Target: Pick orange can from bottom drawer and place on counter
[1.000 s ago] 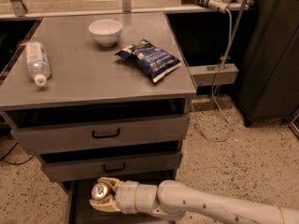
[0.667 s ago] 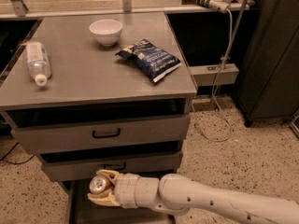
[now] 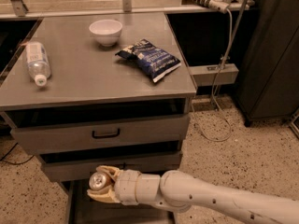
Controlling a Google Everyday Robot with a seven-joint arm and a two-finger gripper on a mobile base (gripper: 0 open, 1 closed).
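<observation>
Claw (image 3: 96, 184): clenched on the orange can (image 3: 99, 180), silver top facing the camera; slightly higher than a second ago, held over the open bottom drawer (image 3: 81, 212), just below the middle drawer front (image 3: 140, 162). Desk (image 3: 84, 76): bottle (image 3: 36, 62) at left edge, bowl (image 3: 106, 31) rear, chip bag (image 3: 149, 59) right; front strip bare.

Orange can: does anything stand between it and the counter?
The gripper holds the orange can over the bottom drawer. The two upper drawer fronts and the counter edge lie close above it.
</observation>
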